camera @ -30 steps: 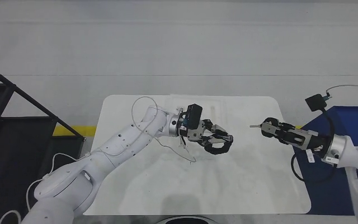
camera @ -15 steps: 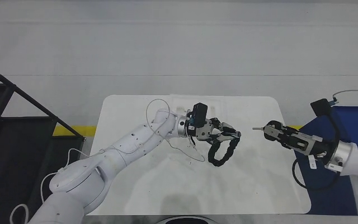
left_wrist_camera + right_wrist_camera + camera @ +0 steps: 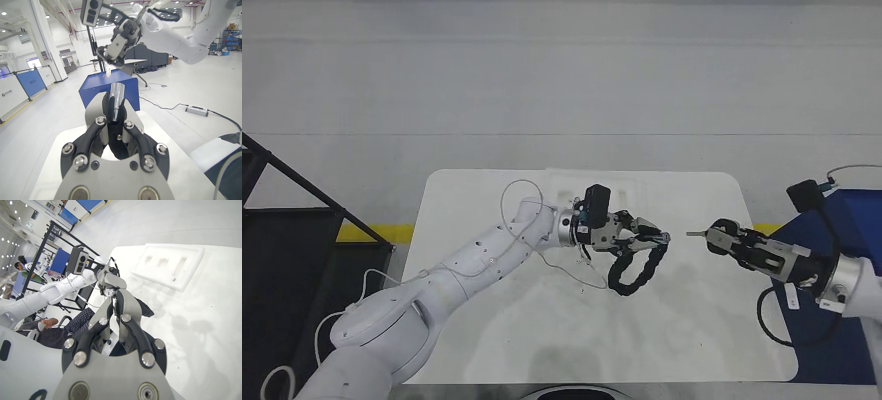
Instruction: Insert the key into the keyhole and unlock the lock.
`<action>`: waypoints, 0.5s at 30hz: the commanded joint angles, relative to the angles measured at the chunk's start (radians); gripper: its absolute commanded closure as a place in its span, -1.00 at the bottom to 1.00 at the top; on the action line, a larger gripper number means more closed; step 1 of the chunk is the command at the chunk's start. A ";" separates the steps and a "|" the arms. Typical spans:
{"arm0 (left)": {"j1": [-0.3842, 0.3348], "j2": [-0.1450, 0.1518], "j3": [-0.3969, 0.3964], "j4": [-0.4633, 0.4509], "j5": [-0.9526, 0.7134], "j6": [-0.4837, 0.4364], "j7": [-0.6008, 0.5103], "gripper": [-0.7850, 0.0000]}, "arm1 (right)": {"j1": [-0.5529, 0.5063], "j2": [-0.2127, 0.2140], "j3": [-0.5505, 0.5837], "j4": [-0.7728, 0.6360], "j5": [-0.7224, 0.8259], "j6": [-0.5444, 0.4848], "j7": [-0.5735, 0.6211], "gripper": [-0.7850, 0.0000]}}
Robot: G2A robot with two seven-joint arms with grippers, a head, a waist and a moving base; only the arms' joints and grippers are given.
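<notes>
A pale grey floor [image 3: 542, 80] runs round a white table [image 3: 702, 330] with rounded corners. At the far left of the top view stands a black frame [image 3: 302, 185], with a yellow stripe [image 3: 372, 232] on the floor between it and the table.

Near the middle of the frame the left gripper [image 3: 647, 240] hangs above the table, fingers clamped on the lock [image 3: 632, 275]. Its black loop droops below the fingers, and its chrome barrel [image 3: 117, 100] pokes out past them towards the right.

Just right of centre, the key [image 3: 697, 233] is pinched in the closed right gripper [image 3: 720, 237], blade aimed at the barrel, with a clear gap between them. The keyhole I cannot quite make out.

A blue cabinet [image 3: 832, 355] sits at the right edge.

On the table lies a white foam tray [image 3: 162, 278] with three recesses.

One lock, one key, two grippers, one tray.
</notes>
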 commanded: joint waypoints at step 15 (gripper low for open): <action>-0.048 -0.001 0.146 0.050 0.084 0.159 0.192 1.00 | -0.074 0.008 -0.011 -0.140 -0.223 -0.038 -0.043 1.00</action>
